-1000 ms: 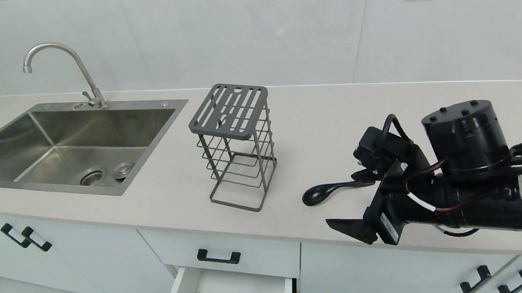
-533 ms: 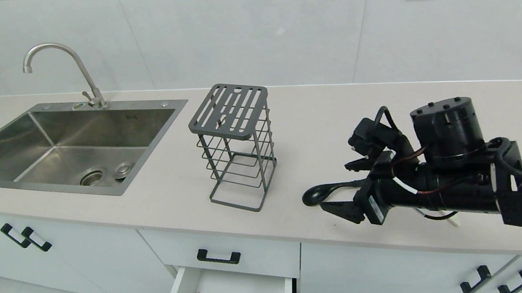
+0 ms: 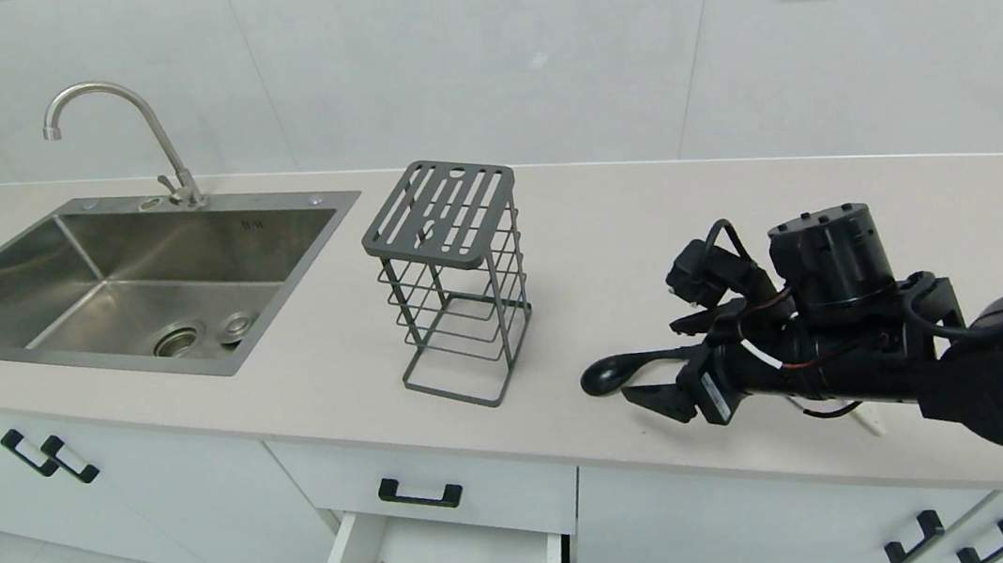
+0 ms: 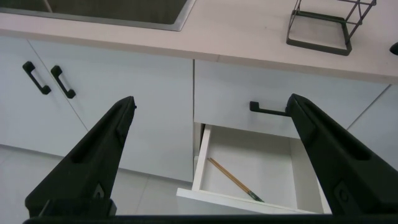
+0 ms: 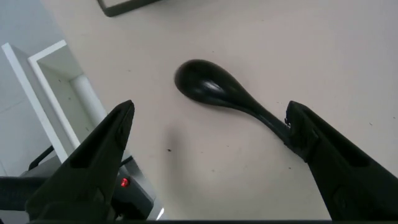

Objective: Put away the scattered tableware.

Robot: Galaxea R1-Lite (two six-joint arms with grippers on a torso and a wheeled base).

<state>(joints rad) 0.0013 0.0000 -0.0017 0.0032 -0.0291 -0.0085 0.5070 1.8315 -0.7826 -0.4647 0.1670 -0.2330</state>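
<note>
Drawer [image 4: 273,168] open, one thin stick [image 4: 231,179] inside; we have left gripper [image 4: 211,99] spread wide, right gripper [image 5: 209,107] spread astride the spoon [image 5: 208,84].

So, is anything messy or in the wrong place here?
Yes. A black spoon lies loose on the counter right of the wire rack, and the drawer below stands open with one thin stick inside.

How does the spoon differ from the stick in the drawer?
The spoon is black with a rounded bowl; the stick is thin, straight and light brown. The spoon lies on the counter; the stick lies inside the open drawer. Both lie flat, and neither is gripped.
</note>
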